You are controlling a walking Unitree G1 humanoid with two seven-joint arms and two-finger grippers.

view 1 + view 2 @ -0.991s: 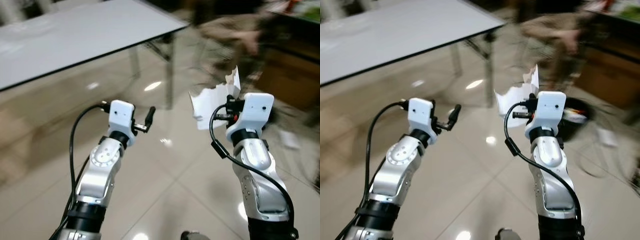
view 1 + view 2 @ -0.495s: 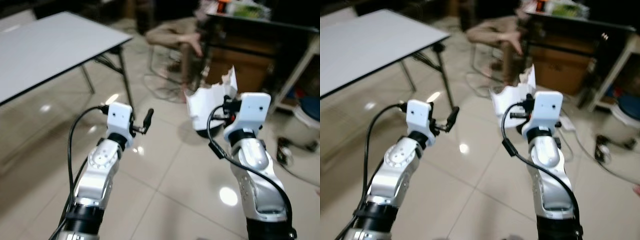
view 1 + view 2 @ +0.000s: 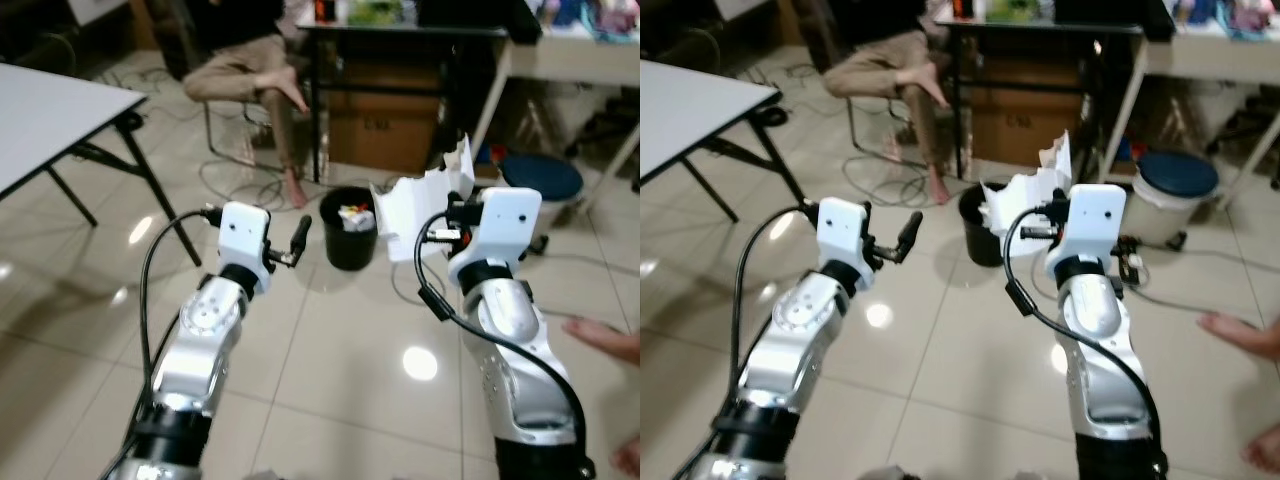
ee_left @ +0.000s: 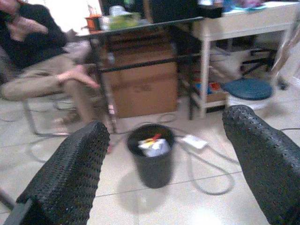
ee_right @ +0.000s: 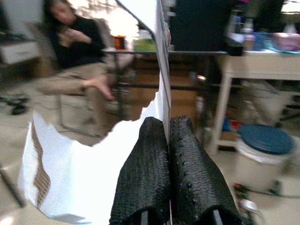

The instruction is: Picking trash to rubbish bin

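Cables (image 3: pixel 455 305) ring bin (image 3: pixel 350 228); seated person (image 3: pixel 255 70) behind.

Black rubbish bin (image 3: pixel 350 243) on pale, glossy beige tiles, white and red scraps showing inside it. The torn paper (image 5: pixel 93 173) is white with a brown streak (cardboard-coloured) at one edge. Right gripper (image 5: pixel 171 140) fingers are black and dotted; left gripper (image 4: pixel 164 173) matches. Silver arms, white wrist housings. Brown cardboard box (image 3: pixel 385 140); blue-lidded tub (image 3: pixel 540 180).
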